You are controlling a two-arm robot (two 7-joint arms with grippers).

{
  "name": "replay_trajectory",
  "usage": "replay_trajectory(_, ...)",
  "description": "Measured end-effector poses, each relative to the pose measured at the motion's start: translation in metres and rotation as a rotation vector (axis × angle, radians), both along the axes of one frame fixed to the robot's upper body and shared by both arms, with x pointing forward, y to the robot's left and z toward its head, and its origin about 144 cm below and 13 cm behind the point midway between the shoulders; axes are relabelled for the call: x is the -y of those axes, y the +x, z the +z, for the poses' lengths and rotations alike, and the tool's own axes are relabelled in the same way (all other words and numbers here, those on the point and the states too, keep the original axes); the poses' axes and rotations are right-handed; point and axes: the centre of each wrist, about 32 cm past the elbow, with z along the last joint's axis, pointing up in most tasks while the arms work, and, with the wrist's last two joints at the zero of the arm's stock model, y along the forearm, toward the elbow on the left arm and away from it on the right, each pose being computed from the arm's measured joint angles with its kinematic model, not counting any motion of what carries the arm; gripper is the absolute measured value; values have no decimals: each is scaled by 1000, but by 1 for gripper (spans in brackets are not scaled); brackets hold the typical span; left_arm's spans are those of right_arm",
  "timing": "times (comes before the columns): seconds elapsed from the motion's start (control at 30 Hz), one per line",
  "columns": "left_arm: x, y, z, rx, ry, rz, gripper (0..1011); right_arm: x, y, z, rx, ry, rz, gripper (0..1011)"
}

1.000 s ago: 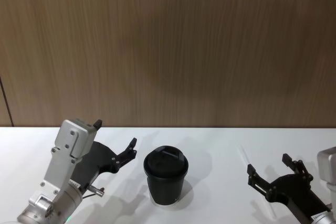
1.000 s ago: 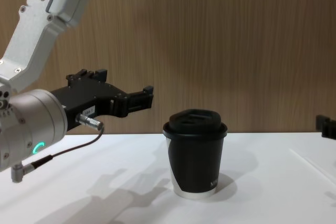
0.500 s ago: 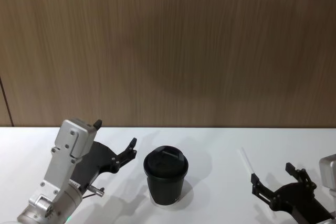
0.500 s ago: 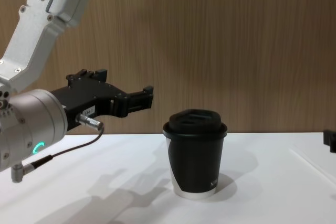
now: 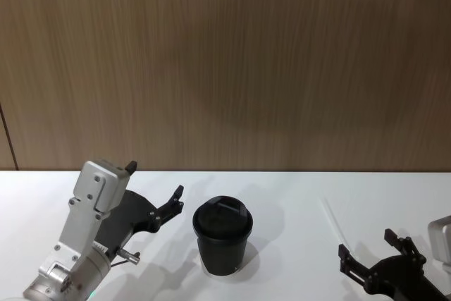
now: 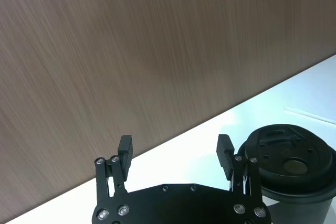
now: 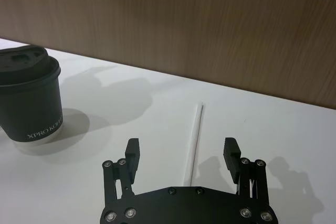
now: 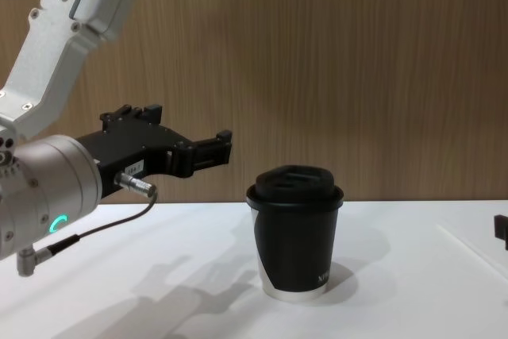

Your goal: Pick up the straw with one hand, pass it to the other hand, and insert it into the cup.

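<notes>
A black cup (image 5: 223, 236) with a domed lid stands upright at the middle of the white table. The thin white straw (image 5: 333, 220) lies flat on the table to its right. My right gripper (image 5: 366, 244) is open just short of the straw's near end; in the right wrist view the straw (image 7: 196, 129) runs straight out from between the spread fingers of the gripper (image 7: 181, 148). My left gripper (image 5: 155, 182), with its silver wrist, hovers open and empty left of the cup (image 8: 295, 232).
A wood-panelled wall (image 5: 225, 68) closes the back of the table (image 5: 282, 192). The cup (image 7: 29, 98) stands well apart from the straw.
My right gripper has drawn back toward me and lower in the head view, uncovering more of the straw's far part. The left arm, cup and straw have not moved.
</notes>
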Motion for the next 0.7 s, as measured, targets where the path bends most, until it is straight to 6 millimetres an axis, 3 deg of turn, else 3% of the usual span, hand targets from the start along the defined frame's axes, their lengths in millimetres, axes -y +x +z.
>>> replay_trajectory(0.7,0,0,0,0,0,0,1003,3,-5,-2,-34,-25,5,1001)
